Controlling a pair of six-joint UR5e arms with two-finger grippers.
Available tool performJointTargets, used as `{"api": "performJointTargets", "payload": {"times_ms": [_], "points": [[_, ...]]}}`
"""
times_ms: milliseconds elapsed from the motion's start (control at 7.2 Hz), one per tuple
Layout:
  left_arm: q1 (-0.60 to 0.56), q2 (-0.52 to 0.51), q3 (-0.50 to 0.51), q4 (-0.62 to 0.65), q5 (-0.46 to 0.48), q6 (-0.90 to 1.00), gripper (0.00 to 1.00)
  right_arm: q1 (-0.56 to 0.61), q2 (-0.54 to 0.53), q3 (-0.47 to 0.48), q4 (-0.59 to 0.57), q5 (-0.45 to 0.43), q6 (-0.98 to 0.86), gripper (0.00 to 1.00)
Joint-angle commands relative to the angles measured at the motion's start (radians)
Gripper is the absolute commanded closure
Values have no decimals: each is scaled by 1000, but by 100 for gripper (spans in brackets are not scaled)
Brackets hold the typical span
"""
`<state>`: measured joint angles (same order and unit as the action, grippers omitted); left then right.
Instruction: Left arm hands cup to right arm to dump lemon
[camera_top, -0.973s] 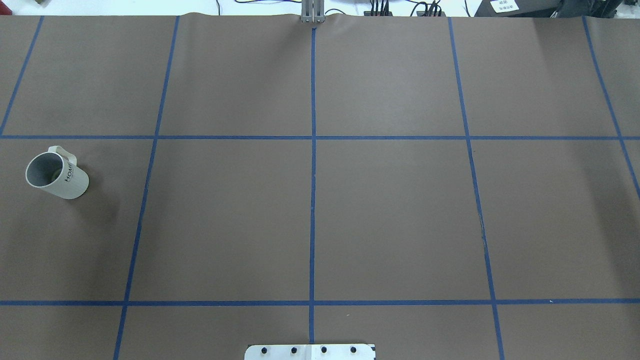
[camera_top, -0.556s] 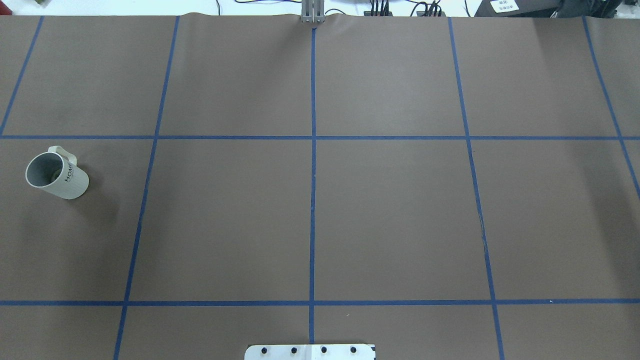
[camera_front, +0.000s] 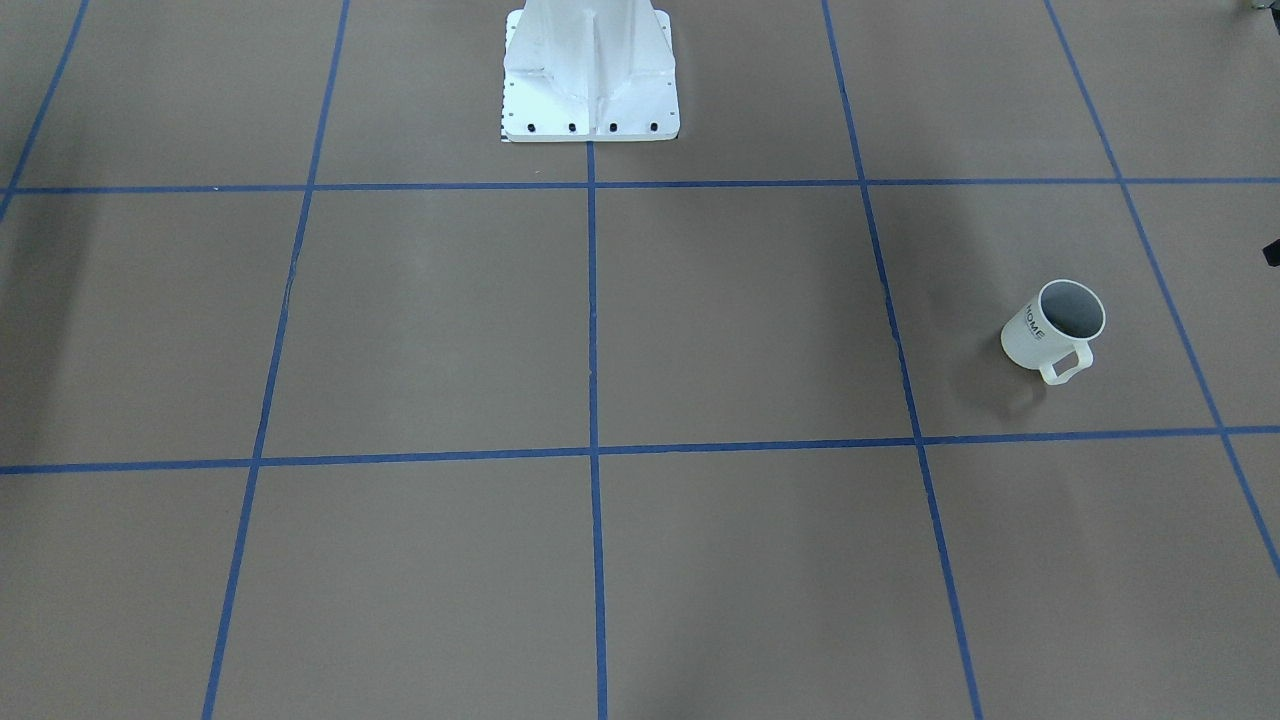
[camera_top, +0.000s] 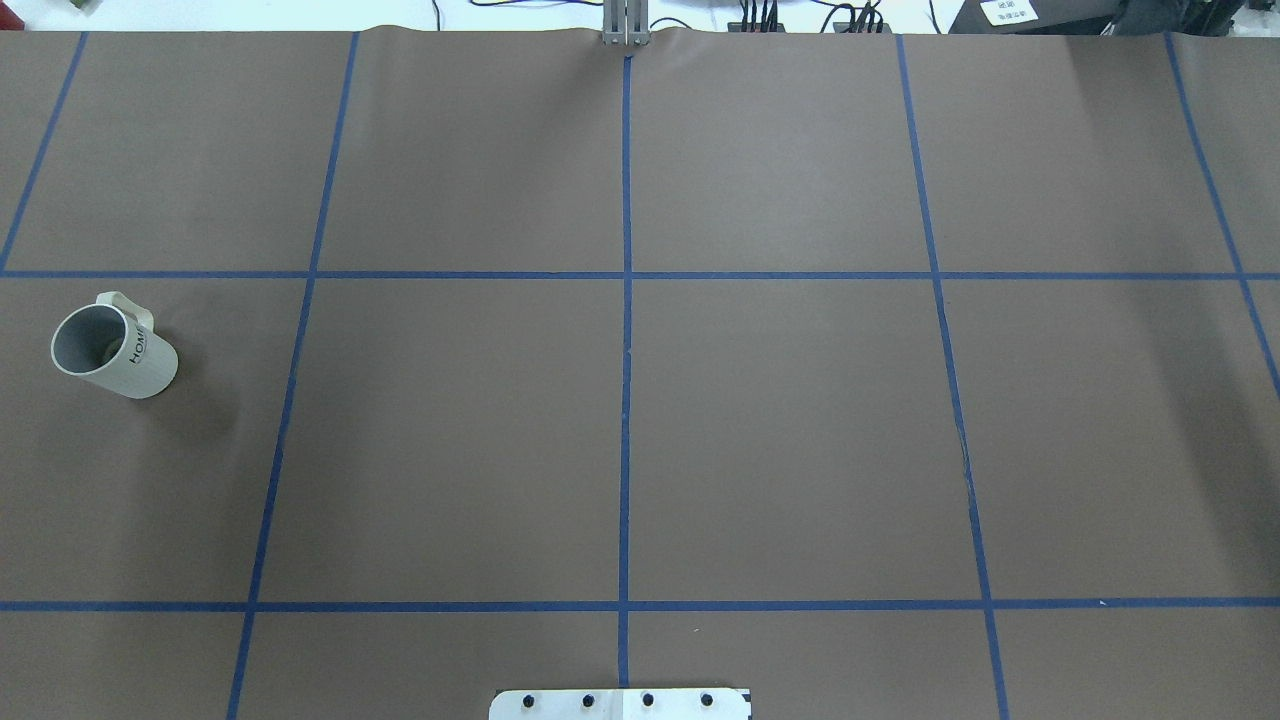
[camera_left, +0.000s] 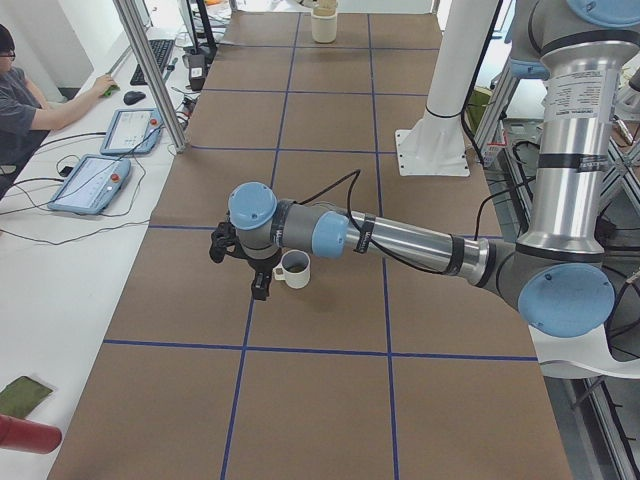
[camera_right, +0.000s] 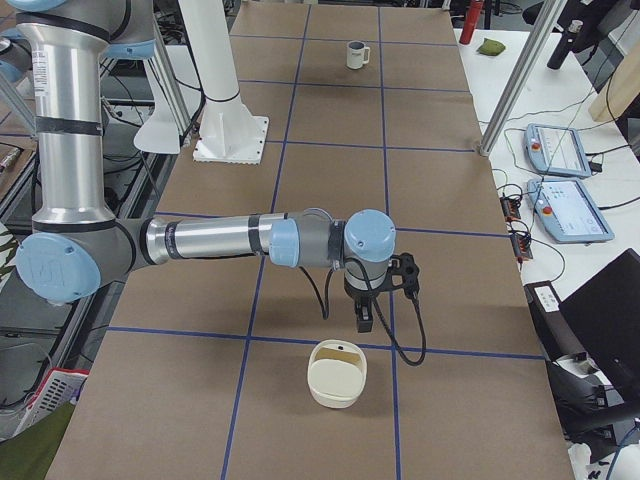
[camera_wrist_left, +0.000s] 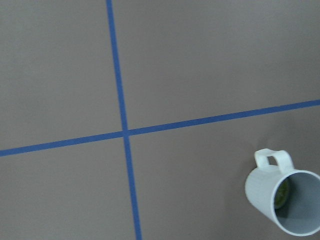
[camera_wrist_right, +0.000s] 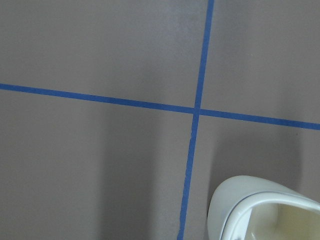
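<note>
The off-white cup (camera_top: 113, 347) with "HOME" lettering stands upright at the table's left, its handle toward the far side. It also shows in the front view (camera_front: 1052, 328) and the left wrist view (camera_wrist_left: 282, 200). The yellow-green lemon (camera_wrist_left: 282, 192) lies inside it against the wall. My left gripper (camera_left: 260, 287) shows only in the exterior left view, beside the cup (camera_left: 293, 268); I cannot tell whether it is open or shut. My right gripper (camera_right: 365, 318) shows only in the exterior right view, far from the cup (camera_right: 356, 55); I cannot tell its state either.
A cream container (camera_right: 338, 373) stands on the table's right end, just below my right gripper, and shows in the right wrist view (camera_wrist_right: 260, 210). The white robot base (camera_front: 590, 75) stands at the table's near middle. Operators' tablets (camera_left: 95, 180) lie beyond the far edge.
</note>
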<state>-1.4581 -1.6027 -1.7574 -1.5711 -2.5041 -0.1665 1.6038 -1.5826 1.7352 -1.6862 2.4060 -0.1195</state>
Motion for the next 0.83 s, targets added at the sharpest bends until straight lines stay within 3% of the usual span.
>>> {"api": "performJointTargets", "payload": {"times_ms": [0,695], "points": [[123,42,-21,-137,-6,-303,0,-62,25,-8,0,-7,3,0],[324,58,2,-337,215,-629,0,-65,26,4,-1,5,24,0]]}}
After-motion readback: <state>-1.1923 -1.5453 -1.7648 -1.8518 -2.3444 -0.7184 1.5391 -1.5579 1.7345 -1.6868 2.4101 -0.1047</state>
